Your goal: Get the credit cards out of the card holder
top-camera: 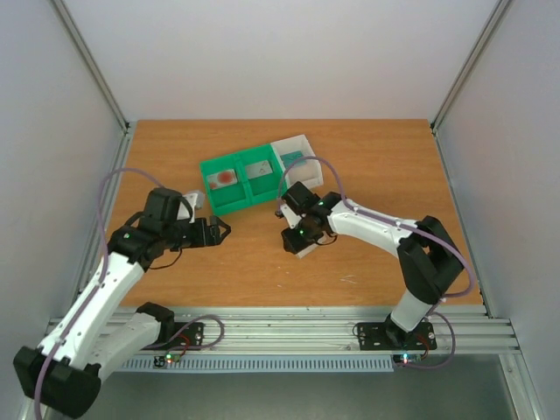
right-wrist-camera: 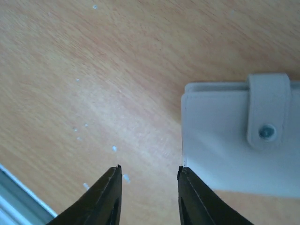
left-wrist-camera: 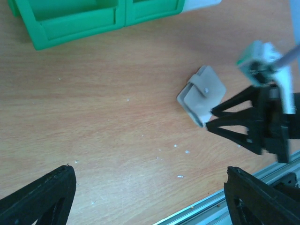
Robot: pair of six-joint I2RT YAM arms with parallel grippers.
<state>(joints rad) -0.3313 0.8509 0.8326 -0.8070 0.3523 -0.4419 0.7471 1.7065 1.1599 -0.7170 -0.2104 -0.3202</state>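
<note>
The card holder (right-wrist-camera: 234, 140), a pale beige sleeve with its snap tab (right-wrist-camera: 267, 112) fastened, lies flat on the wooden table. My right gripper (right-wrist-camera: 149, 168) is open just beside it. Only bare table shows between its fingers, and one fingertip (right-wrist-camera: 183, 171) sits at the holder's corner. From the left wrist, the card holder (left-wrist-camera: 202, 93) lies right at the right gripper (left-wrist-camera: 211, 118). My left gripper (left-wrist-camera: 150, 187) is open wide over bare wood, left of the holder. A white card with a red circle (top-camera: 226, 177) and a grey card (top-camera: 260, 168) lie in the green tray (top-camera: 213, 196). A teal card (top-camera: 291, 158) lies in the white tray (top-camera: 306, 144).
The green tray (left-wrist-camera: 75, 28) and the white tray stand side by side behind the grippers. An aluminium rail (top-camera: 280, 328) runs along the table's near edge, close to both grippers. Small white specks (left-wrist-camera: 180, 147) dot the wood.
</note>
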